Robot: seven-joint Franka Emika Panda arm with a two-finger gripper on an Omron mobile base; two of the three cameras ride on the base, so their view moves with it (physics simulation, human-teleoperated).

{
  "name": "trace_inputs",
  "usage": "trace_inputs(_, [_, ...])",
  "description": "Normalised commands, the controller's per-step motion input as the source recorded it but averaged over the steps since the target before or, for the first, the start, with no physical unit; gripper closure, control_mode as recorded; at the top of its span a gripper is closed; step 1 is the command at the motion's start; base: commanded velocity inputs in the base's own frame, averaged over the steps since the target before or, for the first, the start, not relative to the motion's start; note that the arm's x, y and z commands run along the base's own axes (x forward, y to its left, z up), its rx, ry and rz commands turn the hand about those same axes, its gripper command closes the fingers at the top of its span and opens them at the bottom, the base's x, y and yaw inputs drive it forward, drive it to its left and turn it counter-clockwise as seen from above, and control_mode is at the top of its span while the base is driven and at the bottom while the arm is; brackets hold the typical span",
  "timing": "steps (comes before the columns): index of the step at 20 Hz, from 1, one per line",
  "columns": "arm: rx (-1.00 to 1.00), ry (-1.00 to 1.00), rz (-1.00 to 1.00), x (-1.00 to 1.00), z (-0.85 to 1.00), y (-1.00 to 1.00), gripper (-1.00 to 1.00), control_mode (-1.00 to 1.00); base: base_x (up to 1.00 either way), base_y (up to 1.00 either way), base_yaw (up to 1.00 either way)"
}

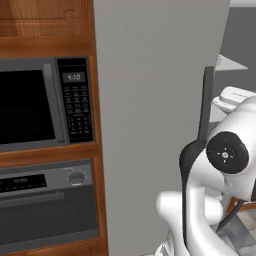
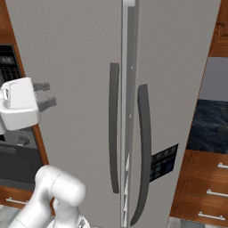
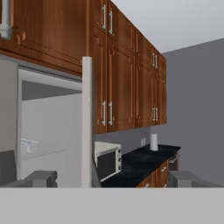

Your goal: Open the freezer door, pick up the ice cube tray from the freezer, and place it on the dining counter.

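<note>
Two tall grey doors stood side by side in the right base view, each with one long dark bar handle: the freezer door [image 2: 75, 58] with its handle [image 2: 114, 129], and the second door [image 2: 178, 67] with a handle [image 2: 143, 151] of its own and a small dark control panel [image 2: 163, 162]. There was one gripper [image 2: 44, 94], one microwave [image 1: 45, 102] and one oven [image 1: 47, 205].

The gripper's two fingers [image 2: 46, 103] were spread wide apart with nothing between them. They pointed rightward across the front of the freezer door, touching nothing that could be made out. The door's handle lay well off to the gripper's right side, a little lower than the fingers.

The freezer door was a long upright panel, its long axis vertical; its handle ran the same way, slightly bowed. In the left base view and the hand view the second door looked swung out; how far could not be told.

The microwave and oven sat in a brown wooden cabinet behind the gripper on its left. Beyond the second door, far to the gripper's right, a black marbled tabletop [image 2: 209, 124] rested on wooden drawers [image 2: 205, 187]. In the hand view, wooden wall cabinets [image 3: 122, 70] hung above a black tabletop [image 3: 140, 164] carrying one toaster oven [image 3: 107, 159].
</note>
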Motion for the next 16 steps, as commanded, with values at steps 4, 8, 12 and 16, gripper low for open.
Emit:
trace_inputs(4, [0.0,0.0,-0.13,0.36,0.0,0.01,-1.0,-1.0,0.0,0.0,0.0])
trace_inputs(8, [0.01,-0.01,-0.1,0.36,-0.01,-0.01,-1.0,-1.0,0.0,0.0,0.0])
trace_inputs(12, [0.01,-0.03,-0.06,0.3,-0.19,-0.08,-1.0,-1.0,0.0,0.0,0.0])
trace_inputs(16, [0.06,-0.03,-0.02,0.25,-0.19,-0.31,-1.0,-1.0,0.0,0.0,0.0])
